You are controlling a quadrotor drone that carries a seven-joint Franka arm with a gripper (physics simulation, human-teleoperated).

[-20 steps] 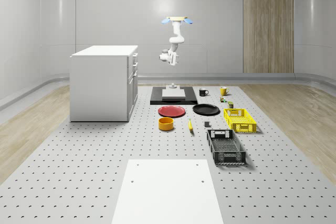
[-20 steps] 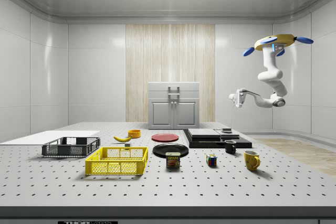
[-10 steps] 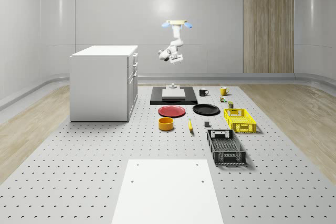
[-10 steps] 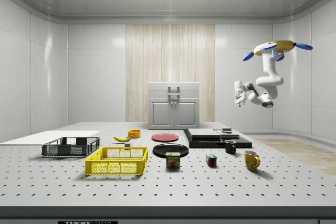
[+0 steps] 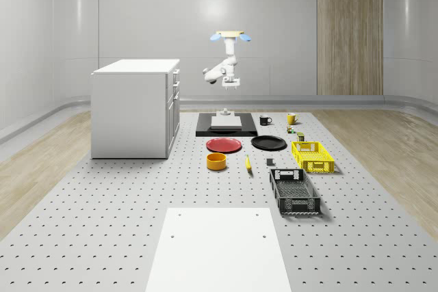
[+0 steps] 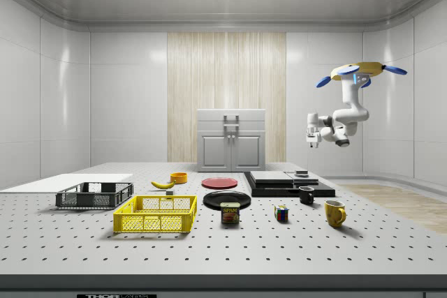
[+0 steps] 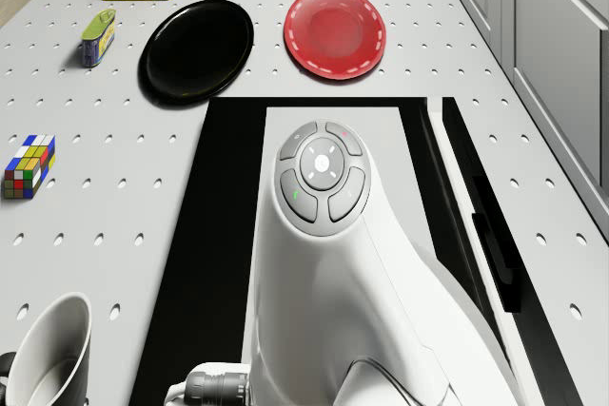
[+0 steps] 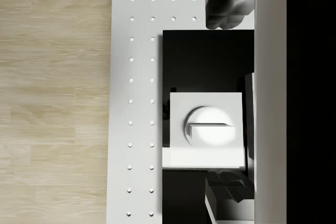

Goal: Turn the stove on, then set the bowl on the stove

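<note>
The stove (image 5: 226, 125) is a black slab with a pale plate, at the far end of the table. Its white switch block with a round knob (image 8: 210, 126) stands at the stove's far edge, also seen as the knob (image 6: 302, 172). The yellow bowl (image 5: 217, 161) sits on the table nearer the front, apart from the stove; the same bowl (image 6: 179, 177) lies towards the side view's left. The drone (image 5: 231, 34) hovers high over the stove's far end. My gripper (image 8: 230, 103) points straight down above the knob, open, well clear of it, and is also seen as the gripper (image 6: 311, 142).
A white cabinet (image 5: 137, 107) stands on the whole-scene view's left of the stove. A red plate (image 5: 224, 145) and a black plate (image 5: 268, 143) lie before the stove. Further right are a yellow basket (image 5: 313, 155), a black basket (image 5: 294, 191) and mugs (image 5: 265, 120); a banana (image 5: 248, 163) lies nearer the front than the plates.
The drone has sunk a little and shifted towards the side view's left. The arm has folded, turning the gripper from level to pointing down over the stove's knob.
</note>
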